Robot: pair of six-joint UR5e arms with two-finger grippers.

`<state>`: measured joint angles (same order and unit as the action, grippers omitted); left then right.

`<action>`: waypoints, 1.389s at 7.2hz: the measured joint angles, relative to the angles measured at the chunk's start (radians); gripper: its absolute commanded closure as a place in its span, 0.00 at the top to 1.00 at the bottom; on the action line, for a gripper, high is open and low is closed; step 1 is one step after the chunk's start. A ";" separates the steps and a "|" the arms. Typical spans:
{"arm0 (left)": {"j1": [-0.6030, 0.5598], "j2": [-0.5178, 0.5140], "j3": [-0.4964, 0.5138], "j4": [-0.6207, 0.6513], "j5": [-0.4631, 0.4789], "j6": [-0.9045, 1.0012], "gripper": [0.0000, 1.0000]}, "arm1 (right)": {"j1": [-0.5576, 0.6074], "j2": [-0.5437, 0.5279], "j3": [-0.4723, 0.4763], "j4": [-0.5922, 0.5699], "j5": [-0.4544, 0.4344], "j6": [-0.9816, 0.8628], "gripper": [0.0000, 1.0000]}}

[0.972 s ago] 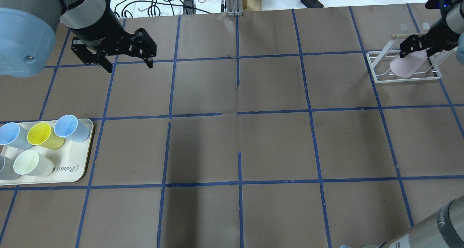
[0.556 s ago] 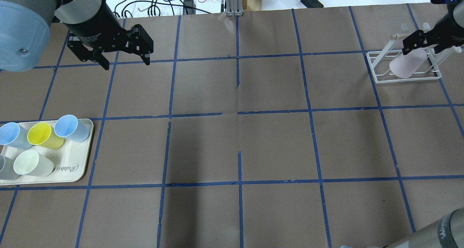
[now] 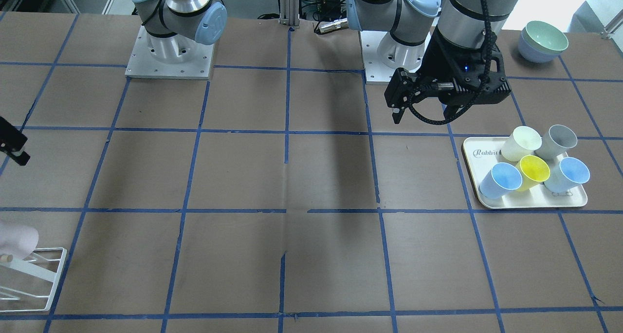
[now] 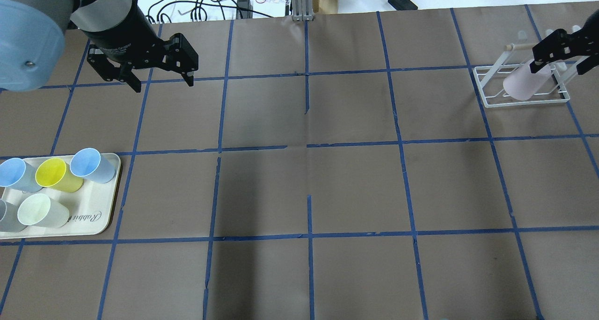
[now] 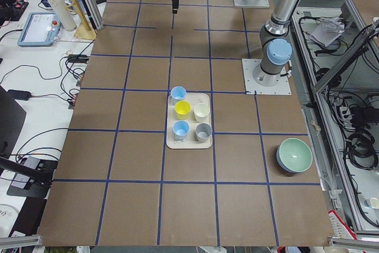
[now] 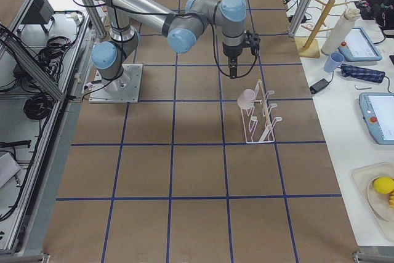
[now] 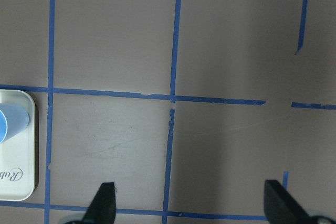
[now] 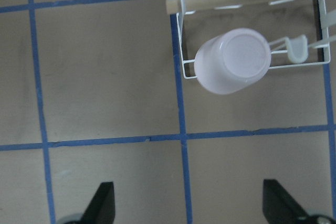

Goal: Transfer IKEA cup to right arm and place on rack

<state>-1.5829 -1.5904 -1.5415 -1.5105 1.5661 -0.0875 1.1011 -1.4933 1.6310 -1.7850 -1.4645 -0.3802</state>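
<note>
The pale pink IKEA cup (image 4: pixel 523 83) sits upside down and tilted on a rod of the white wire rack (image 4: pixel 486 101) at the far right. It also shows in the right wrist view (image 8: pixel 233 61), base up, inside the rack (image 8: pixel 181 40). My right gripper (image 4: pixel 560 63) is open and empty, lifted above the cup and apart from it; it also shows in the right wrist view (image 8: pixel 190 205). My left gripper (image 4: pixel 164 82) is open and empty, hovering over the far left of the table, and shows in its wrist view (image 7: pixel 191 203).
A cream tray (image 4: pixel 96 219) at the near left holds several cups: light blue, yellow, pale green and grey. Stacked bowls (image 3: pixel 542 41) stand near the left arm's base. Cables and a power brick lie beyond the table's far edge.
My right gripper has risen and drawn back from the pink cup, which stays on the rack. My left gripper stayed still.
</note>
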 measured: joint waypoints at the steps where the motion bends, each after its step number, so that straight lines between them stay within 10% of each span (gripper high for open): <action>1: 0.000 0.001 0.000 0.000 0.001 0.000 1.00 | 0.036 -0.059 -0.005 0.085 -0.003 0.050 1.00; 5: 0.000 0.003 0.000 0.000 0.003 0.001 1.00 | 0.204 -0.232 -0.003 0.279 -0.036 0.238 1.00; 10: 0.001 0.003 0.000 0.001 0.000 0.002 1.00 | 0.442 -0.216 0.029 0.257 -0.078 0.448 1.00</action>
<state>-1.5816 -1.5877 -1.5420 -1.5094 1.5664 -0.0859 1.5432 -1.7089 1.6602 -1.5281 -1.5426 0.0676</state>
